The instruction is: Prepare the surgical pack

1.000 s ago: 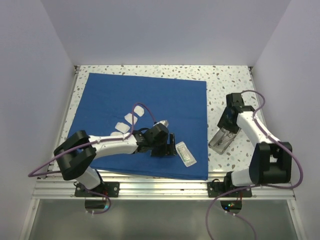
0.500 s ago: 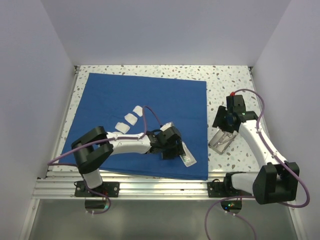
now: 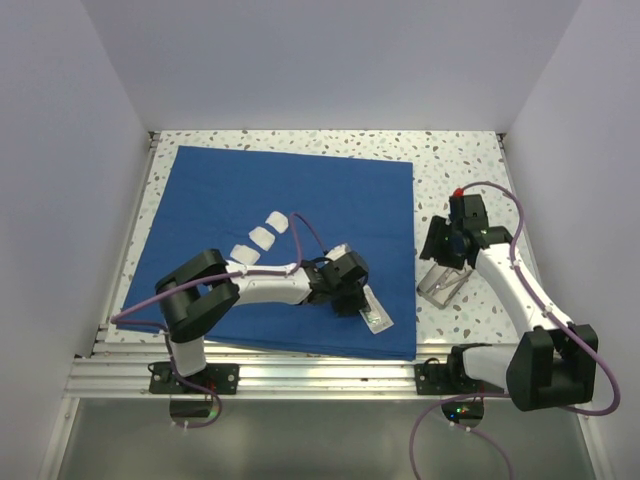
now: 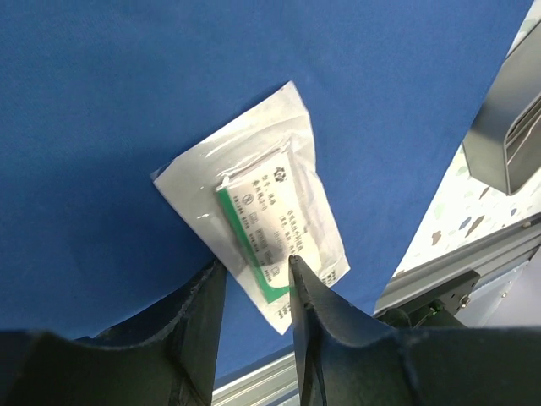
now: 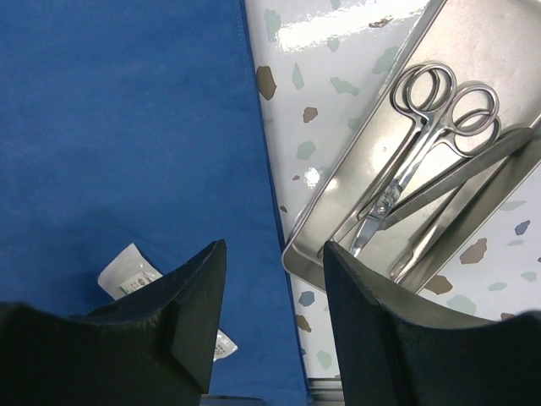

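From above, the blue drape [image 3: 250, 190] covers most of the speckled table [image 3: 460, 160]. The left pincer [image 3: 358, 300] sits low over the drape, and the clear packet [image 3: 377, 317] lies right at its tip, stretching away from it toward the drape's near right corner. Three gauze squares [image 3: 262, 237] lie in a slanted row well behind this pincer, beside its arm. The right pincer [image 3: 440, 262] hangs over the bare table just off the drape's right edge. The silver tray [image 3: 447, 288] is directly under it and runs toward the near side. From this height I cannot make out either pair of jaws.

Looking along the left pincer [image 4: 255, 266], its jaws are narrow and straddle the near end of the packet [image 4: 262, 211]. The packet lies flat on the drape [image 4: 127, 101], straight ahead of the tips. I cannot tell whether they actually pinch it. The tray [image 4: 507, 127] shows far ahead to the right, past the drape's edge.

Looking along the right pincer [image 5: 275, 249], its jaws stand about half apart with nothing clamped. The near corner of the tray [image 5: 482, 42] sits in the gap, and the rest lies ahead to the right. Steel scissors [image 5: 423, 127] rest inside it, rings pointing away, next to a straight steel strip [image 5: 456, 178] I cannot identify. The drape [image 5: 118, 127] spreads ahead to the left, and the packet [image 5: 127, 271] peeks out beside the left finger.
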Robot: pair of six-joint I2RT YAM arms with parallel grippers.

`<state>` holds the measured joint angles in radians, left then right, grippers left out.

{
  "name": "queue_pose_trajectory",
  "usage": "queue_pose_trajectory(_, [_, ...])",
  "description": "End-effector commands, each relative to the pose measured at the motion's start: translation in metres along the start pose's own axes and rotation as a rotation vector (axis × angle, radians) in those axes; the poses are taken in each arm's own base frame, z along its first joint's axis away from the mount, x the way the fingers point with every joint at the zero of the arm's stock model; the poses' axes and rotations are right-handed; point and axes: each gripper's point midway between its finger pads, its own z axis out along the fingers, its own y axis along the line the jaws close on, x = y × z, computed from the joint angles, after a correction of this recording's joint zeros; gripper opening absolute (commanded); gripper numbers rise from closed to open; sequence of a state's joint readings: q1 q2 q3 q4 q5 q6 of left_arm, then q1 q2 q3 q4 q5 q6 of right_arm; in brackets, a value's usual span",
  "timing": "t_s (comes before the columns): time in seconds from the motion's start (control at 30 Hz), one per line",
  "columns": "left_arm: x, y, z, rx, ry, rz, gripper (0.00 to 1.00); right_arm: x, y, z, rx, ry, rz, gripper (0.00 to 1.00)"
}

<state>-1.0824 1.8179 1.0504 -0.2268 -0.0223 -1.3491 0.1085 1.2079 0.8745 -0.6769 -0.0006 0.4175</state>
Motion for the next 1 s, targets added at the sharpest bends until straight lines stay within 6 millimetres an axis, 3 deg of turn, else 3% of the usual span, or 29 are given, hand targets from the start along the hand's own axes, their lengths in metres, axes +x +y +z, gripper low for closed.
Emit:
queue_pose_trajectory(0.0, [-0.004,-0.011,0.004,-0.001,-0.017,-0.006,0.39,-0.010,0.010,-0.008,-0.051,-0.048,-0.023,0.54])
queue_pose_trajectory(0.17, [-0.003,-0.006,0.010,-0.019,-0.015,-0.002,0.36,-0.008,0.012,-0.008,-0.056,-0.044,-0.036,0.54])
queue_pose_trajectory(0.27, [-0.007,-0.006,0.007,-0.023,-0.034,0.022,0.27,-0.003,0.020,-0.008,-0.087,-0.024,-0.065,0.54])
queue_pose_trajectory(0.4, [-0.019,-0.005,-0.001,-0.046,-0.089,0.103,0.00,0.011,0.047,-0.013,-0.224,0.024,-0.122,0.54])
queue_pose_trajectory(0.67, [-0.041,0.000,-0.032,-0.020,-0.214,0.265,0.00,0.053,0.081,-0.014,-0.431,0.188,-0.177,0.68])
queue_pose_trajectory(0.9, [-0.054,-0.015,-0.069,0.091,-0.293,0.351,0.00,0.085,0.115,-0.015,-0.656,0.281,-0.205,0.70])
queue_pose_trajectory(0.97, [-0.054,-0.020,-0.076,0.119,-0.287,0.371,0.00,0.092,0.124,-0.018,-0.721,0.298,-0.196,0.75])
